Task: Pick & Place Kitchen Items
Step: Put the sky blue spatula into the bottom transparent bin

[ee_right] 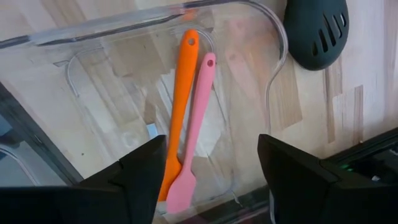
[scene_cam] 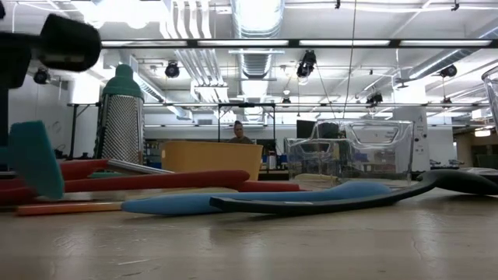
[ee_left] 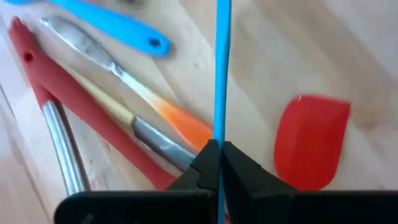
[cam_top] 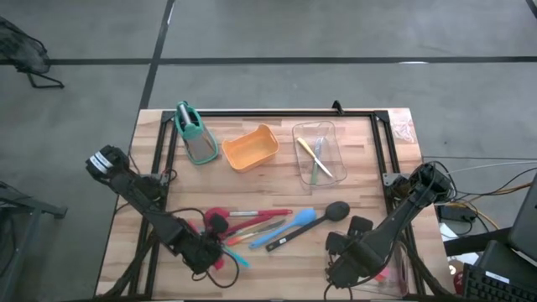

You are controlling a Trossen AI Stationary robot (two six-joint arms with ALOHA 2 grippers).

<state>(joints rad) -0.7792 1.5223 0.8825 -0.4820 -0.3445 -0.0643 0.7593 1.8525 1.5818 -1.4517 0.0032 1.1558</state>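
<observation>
Several kitchen items lie in a heap at the table's near middle: a red spatula (cam_top: 216, 220), red-handled and orange pieces (ee_left: 180, 127), a blue spatula (cam_top: 294, 225) and a black ladle (cam_top: 336, 210). My left gripper (cam_top: 210, 252) stands at the heap's near left end, shut on a thin blue utensil (ee_left: 221, 74). My right gripper (ee_right: 211, 149) hangs open, pointing down, over a clear tray (ee_right: 81, 62) at the near right. In that tray lie an orange spatula (ee_right: 181, 93) and a pink spatula (ee_right: 196, 124). My left gripper pinches the thin blue utensil (ee_left: 221, 134) between its two fingers, edge-on in the wrist view. The fingers slant down and the utensil runs straight out from between them. Its teal blade (scene_cam: 35, 159) shows in front of the red handles; whether it is clear of the table I cannot tell.
At the back stand a teal-handled grater holder (cam_top: 195, 134), an orange tub (cam_top: 252, 149) and a second clear tray (cam_top: 319, 155) with yellow and green pieces. A black frame (cam_top: 277, 113) borders the table's far and side edges. A person sits in the room behind.
</observation>
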